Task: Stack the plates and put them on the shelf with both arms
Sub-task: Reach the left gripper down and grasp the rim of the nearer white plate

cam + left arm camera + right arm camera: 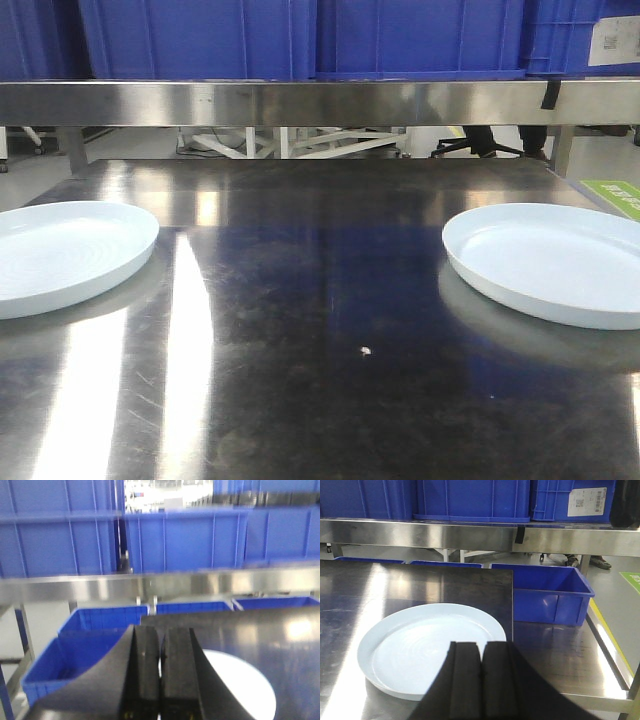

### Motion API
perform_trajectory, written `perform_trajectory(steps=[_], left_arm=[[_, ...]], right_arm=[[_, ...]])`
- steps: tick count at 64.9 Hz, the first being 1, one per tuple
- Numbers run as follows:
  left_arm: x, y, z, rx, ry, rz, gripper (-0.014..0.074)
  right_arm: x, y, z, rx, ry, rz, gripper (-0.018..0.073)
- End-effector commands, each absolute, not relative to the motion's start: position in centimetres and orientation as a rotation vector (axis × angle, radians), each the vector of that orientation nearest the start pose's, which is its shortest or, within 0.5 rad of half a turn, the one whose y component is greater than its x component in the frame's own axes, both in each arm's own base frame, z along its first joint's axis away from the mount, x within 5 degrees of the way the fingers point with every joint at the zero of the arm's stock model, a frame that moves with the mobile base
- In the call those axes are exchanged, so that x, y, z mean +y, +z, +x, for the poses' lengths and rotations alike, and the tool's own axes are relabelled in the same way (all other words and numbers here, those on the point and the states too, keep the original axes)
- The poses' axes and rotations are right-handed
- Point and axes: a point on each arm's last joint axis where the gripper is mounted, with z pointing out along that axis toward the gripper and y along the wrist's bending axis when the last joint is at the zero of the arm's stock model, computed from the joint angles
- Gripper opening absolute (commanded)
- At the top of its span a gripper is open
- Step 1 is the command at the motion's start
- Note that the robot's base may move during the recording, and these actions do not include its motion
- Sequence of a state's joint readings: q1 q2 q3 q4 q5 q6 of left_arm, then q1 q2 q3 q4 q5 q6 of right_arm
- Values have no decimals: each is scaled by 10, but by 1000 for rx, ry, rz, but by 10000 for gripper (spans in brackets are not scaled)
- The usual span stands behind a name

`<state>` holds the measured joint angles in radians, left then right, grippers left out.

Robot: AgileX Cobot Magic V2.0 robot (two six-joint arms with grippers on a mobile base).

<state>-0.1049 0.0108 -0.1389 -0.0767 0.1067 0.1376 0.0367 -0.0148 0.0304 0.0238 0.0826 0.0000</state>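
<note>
Two plates wait apart on the desk, and both tools are closed and hold nothing.

The left plate (70, 255) lies flat near the left edge of the desk (320, 330) and the right plate (550, 260) near the right edge, well apart, so each arm has its own plate within reach. Nothing is stacked yet. The left tool (160, 635) has its two fingers pressed together, with its plate just beyond them. The right tool (481, 650) is also together, and its plate lies directly in front. I think both must open before any grasp of a low rim. The shelf (300, 102) runs across the back above the desk and already carries blue crates (300, 35), so free room for the stack looks limited.
</note>
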Motion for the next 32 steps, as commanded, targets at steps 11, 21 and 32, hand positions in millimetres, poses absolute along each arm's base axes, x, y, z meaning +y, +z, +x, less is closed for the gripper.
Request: perform_trajectory(steps=[11, 21, 32], left_arm=[[-8, 309, 59, 1584, -57, 149, 90], [-12, 323, 86, 1697, -62, 157, 90], [-17, 325, 130, 1855, -67, 165, 90]], right_arm=[[2, 206, 55, 1472, 42, -15, 52], [2, 206, 55, 1472, 42, -15, 52], [2, 206, 55, 1472, 42, -15, 52]])
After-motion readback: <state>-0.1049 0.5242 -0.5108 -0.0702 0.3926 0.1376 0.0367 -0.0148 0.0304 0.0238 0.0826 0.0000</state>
